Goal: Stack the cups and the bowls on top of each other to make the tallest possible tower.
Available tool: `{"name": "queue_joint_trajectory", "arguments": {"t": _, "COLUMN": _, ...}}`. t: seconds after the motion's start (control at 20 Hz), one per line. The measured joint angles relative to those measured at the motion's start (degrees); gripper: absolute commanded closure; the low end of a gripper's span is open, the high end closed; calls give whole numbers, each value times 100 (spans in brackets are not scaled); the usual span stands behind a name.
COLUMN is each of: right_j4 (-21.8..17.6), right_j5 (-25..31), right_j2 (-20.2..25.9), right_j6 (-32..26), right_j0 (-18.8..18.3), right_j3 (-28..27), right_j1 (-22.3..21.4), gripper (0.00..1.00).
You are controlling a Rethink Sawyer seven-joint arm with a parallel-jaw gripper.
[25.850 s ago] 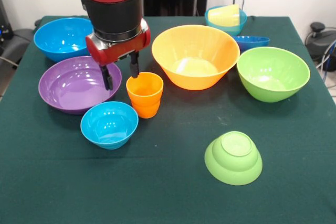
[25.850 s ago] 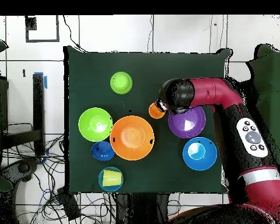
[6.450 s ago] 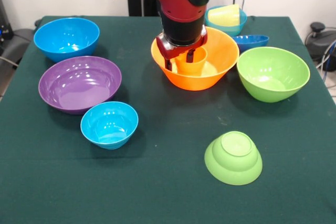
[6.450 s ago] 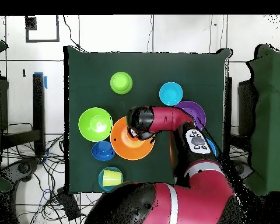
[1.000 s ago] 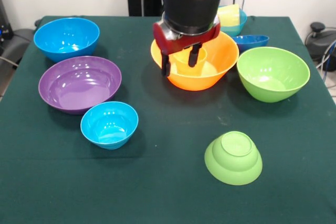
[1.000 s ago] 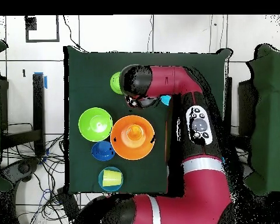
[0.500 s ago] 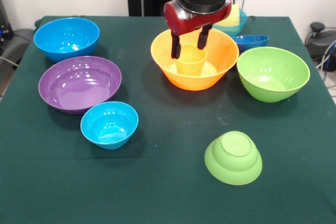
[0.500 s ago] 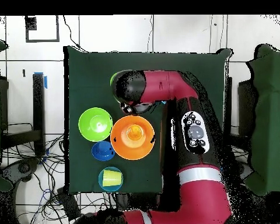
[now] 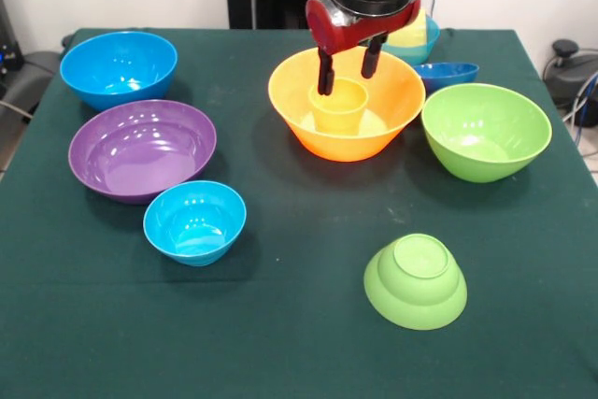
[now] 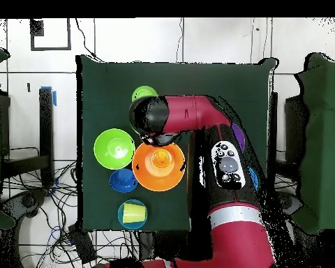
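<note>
On the green desk (image 9: 280, 324), the orange cup (image 9: 338, 106) stands upright inside the large orange bowl (image 9: 397, 100), while the gripper (image 9: 347, 69) hangs just above its rim with fingers (image 9: 324, 73) spread apart, holding nothing.

A dark green cloth (image 9: 280, 343) covers the table. Around the table, the overhead view shows a white floor (image 10: 212, 38) with dark lines, and many black cables (image 10: 31, 202) lie beside one table edge.
</note>
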Motion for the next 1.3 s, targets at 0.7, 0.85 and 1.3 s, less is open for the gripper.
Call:
{"name": "queue_joint_trajectory", "arguments": {"t": 0.7, "right_j4": 15, "right_j5": -759, "right_j2": -98, "right_j6": 0, "right_j0": 149, "right_j3": 752, "right_j1": -137, "gripper": 0}}
{"name": "queue_joint_trajectory", "arguments": {"t": 0.85, "right_j4": 40, "right_j5": -867, "right_j2": -147, "right_j6": 0, "right_j0": 213, "right_j3": 923, "right_j1": -164, "gripper": 0}}
{"name": "queue_joint_trajectory", "arguments": {"t": 1.3, "right_j4": 192, "right_j5": -1282, "right_j2": -168, "right_j6": 0, "right_j0": 334, "right_j3": 1373, "right_j1": -136, "gripper": 0}}
